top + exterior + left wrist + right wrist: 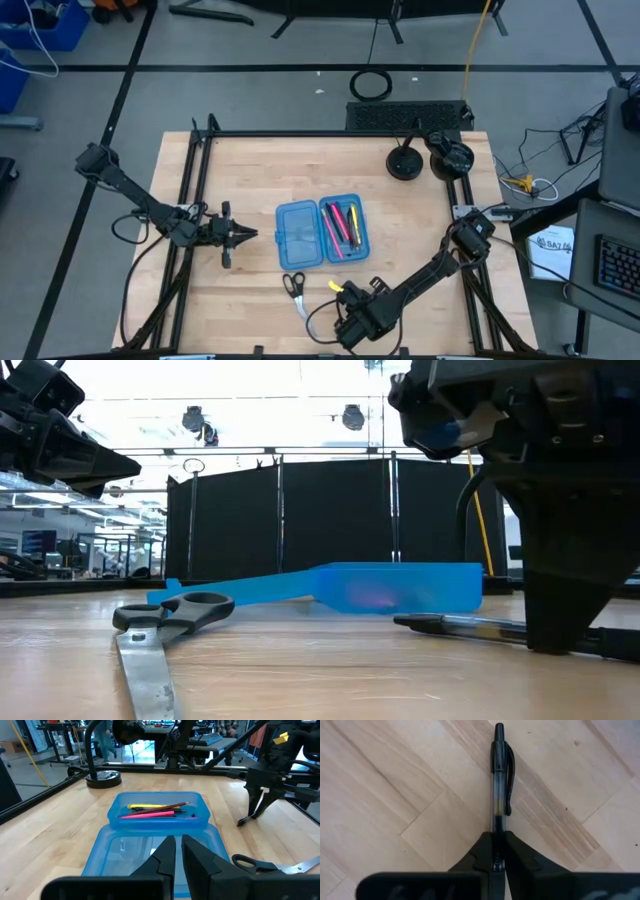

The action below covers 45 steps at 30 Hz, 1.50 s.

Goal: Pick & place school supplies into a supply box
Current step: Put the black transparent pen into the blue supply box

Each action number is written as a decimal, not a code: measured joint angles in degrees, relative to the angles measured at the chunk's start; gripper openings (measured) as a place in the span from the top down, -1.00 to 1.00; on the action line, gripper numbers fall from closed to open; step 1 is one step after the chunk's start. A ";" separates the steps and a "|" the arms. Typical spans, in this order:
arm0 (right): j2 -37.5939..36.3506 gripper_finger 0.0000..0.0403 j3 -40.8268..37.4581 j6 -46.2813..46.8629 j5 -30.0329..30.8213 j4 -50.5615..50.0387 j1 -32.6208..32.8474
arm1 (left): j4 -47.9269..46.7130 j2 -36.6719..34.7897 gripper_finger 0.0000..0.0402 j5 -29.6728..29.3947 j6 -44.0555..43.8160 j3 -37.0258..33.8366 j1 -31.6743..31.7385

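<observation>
The translucent blue supply box [322, 232] lies open at the table's middle. Its right half [159, 815] holds pink-red, yellow and dark pencils [155, 810]; its left half [297, 236] is bare. The black-handled scissors [294, 287] lie flat on the table, near side of the box. My right gripper [496, 840] stands just right of the scissors, shut on a black clear-barrelled pen [460, 625]. My left gripper [178, 852] hovers above the table left of the box, shut and pointing at it. My right gripper pinches the pen's clear barrel [496, 822] between its two fingers [515, 851], coming from above and pointing down. The fingers lie across the pen. Its clip end [500, 750] sticks out free; the other end is hidden by the fingers. The pen lies level at the table top.
Two black round stands [405, 163] [448, 155] sit at the far right corner. Black frame rails [195, 200] run along the table's left, far and right edges. Bare wood lies between the box and the far edge.
</observation>
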 joint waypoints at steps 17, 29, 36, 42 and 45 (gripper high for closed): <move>-18.78 0.90 -0.62 0.62 17.02 2.47 -0.67 | -0.44 0.01 0.81 0.00 -0.97 0.02 0.00; -25.12 0.90 -0.36 -12.02 21.18 0.41 -17.63 | 1.32 -0.01 0.81 0.00 -1.43 0.00 0.02; -24.49 0.90 -5.81 -19.21 12.72 10.12 -28.39 | 1.73 -0.01 0.81 0.57 -4.05 0.02 -0.02; -24.50 0.90 -13.83 -18.57 7.37 18.64 -31.75 | 1.42 -0.01 0.81 3.98 -4.40 0.02 -0.02; -24.60 0.90 -16.30 -16.41 5.85 18.86 -32.03 | 1.09 0.01 0.81 6.96 -4.40 0.02 -0.03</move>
